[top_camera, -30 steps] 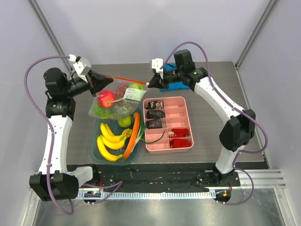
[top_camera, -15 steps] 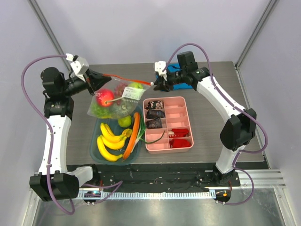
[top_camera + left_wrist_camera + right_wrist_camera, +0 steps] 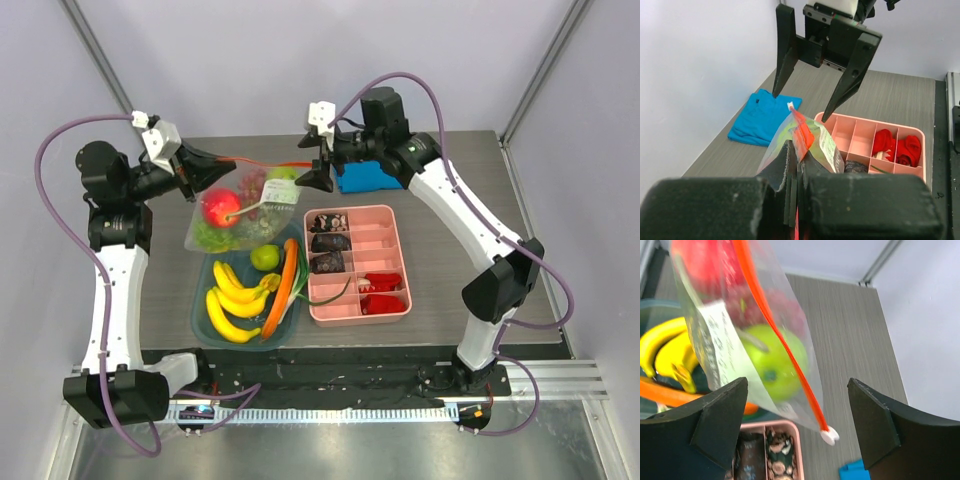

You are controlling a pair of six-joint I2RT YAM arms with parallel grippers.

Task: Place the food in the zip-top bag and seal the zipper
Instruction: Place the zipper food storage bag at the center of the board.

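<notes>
The clear zip-top bag (image 3: 250, 210) hangs from my left gripper (image 3: 207, 166), which is shut on one end of the orange-red zipper (image 3: 262, 162). Inside the bag are a red fruit (image 3: 222, 207), a green apple (image 3: 283, 178), dark grapes (image 3: 256, 186) and a leafy green vegetable (image 3: 208, 236). My right gripper (image 3: 312, 170) stands open at the zipper's other end, its fingers either side of the white slider (image 3: 830, 436) without touching it. The right wrist view shows the zipper (image 3: 772, 325) running over the apple (image 3: 772, 360). In the left wrist view my gripper (image 3: 797, 150) pinches the zipper (image 3: 803, 134).
A teal tray (image 3: 198, 305) below the bag holds bananas (image 3: 235, 300), a lime (image 3: 265, 257) and a carrot (image 3: 283, 290). A pink divided tray (image 3: 385, 240) lies to its right. A blue cloth (image 3: 370, 178) sits at the back, under the right arm.
My right gripper has opened, let go of the zipper's slider end and shifted left. The left gripper has risen slightly with the bag.
</notes>
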